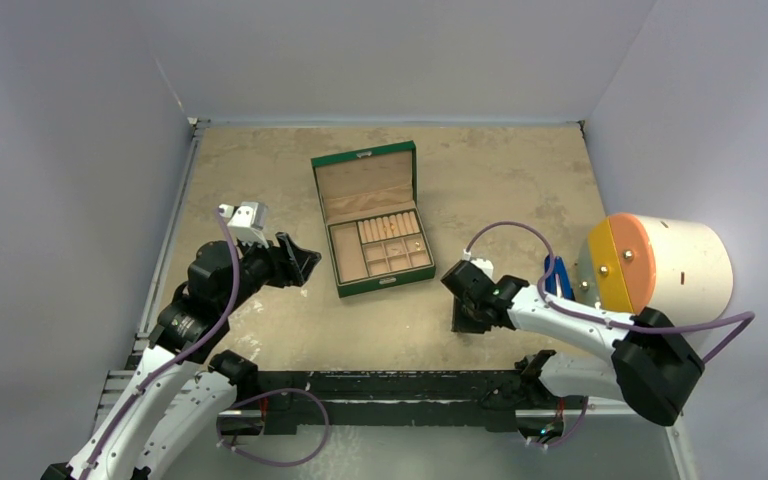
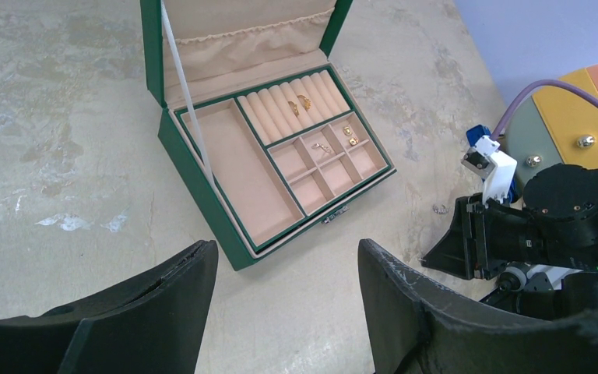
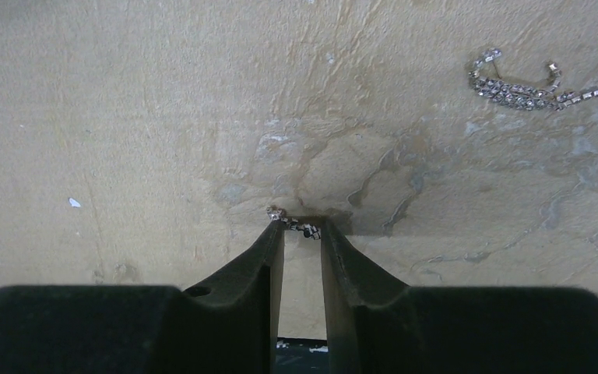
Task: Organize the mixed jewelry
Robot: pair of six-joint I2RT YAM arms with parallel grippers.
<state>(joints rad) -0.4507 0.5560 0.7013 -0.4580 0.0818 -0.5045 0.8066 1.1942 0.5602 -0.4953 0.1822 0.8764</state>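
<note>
My right claw [image 3: 302, 230] is down at the table. Its fingers are drawn nearly together on a small silver piece [image 3: 290, 223] that lies across the tips. I judge it not yet pinched; it sits at table level and is not lifted.

Beyond it, up and to the right in that wrist view, a sparkly strand [image 3: 525, 84] lies loose on the table, well apart from my tips.

My left claw [image 2: 286, 253] hangs over the table just to the left of the box [image 2: 202, 195], fingers wide apart with nothing between them.

The box is open with its lid up. Two gold rings [image 2: 297, 104] sit in the ring rolls. Gold studs [image 2: 349, 134] lie in one small rear compartment, and a pale piece [image 2: 323, 146] lies in the one beside it. The long tray and the front compartments look bare.

So I would call the job well under way. Several pieces are sorted. The one at my right tips has yet to go to the box, and the strand comes after it. From above, anything else loose is too small for me to make out.
</note>
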